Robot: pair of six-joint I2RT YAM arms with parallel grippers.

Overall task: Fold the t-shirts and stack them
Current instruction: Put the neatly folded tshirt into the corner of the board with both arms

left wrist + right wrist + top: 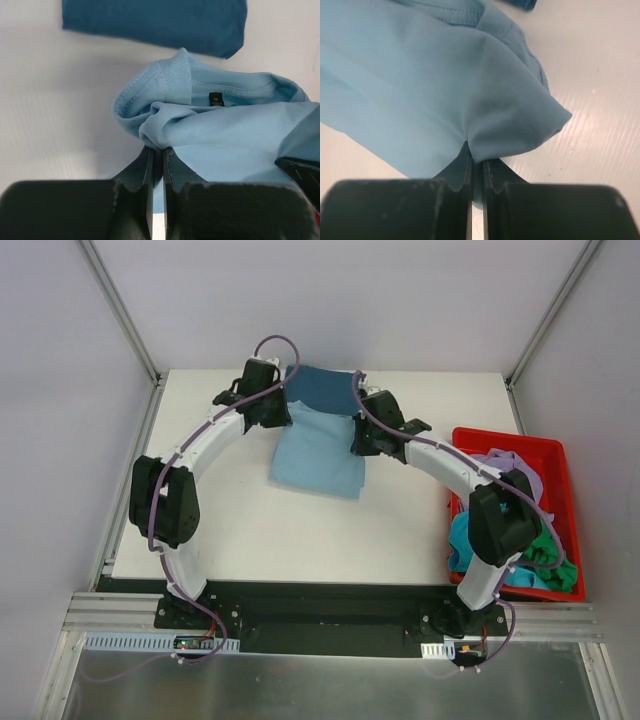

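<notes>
Light sky-blue t-shirt (318, 455) lies just in front of the folded dark teal-blue t-shirt (322, 388); left gripper (156, 152), at the teal shirt's near-left corner, pinches fabric below the light shirt's collar; right gripper (476, 159), near-right of the teal shirt, pinches the light shirt's shoulder edge.

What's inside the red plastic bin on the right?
Crumpled cotton t-shirts fill the red plastic bin: a lilac t-shirt, a turquoise t-shirt, a green t-shirt. The right arm's black elbow covers the heap's middle; the bin's floor is hidden.
</notes>
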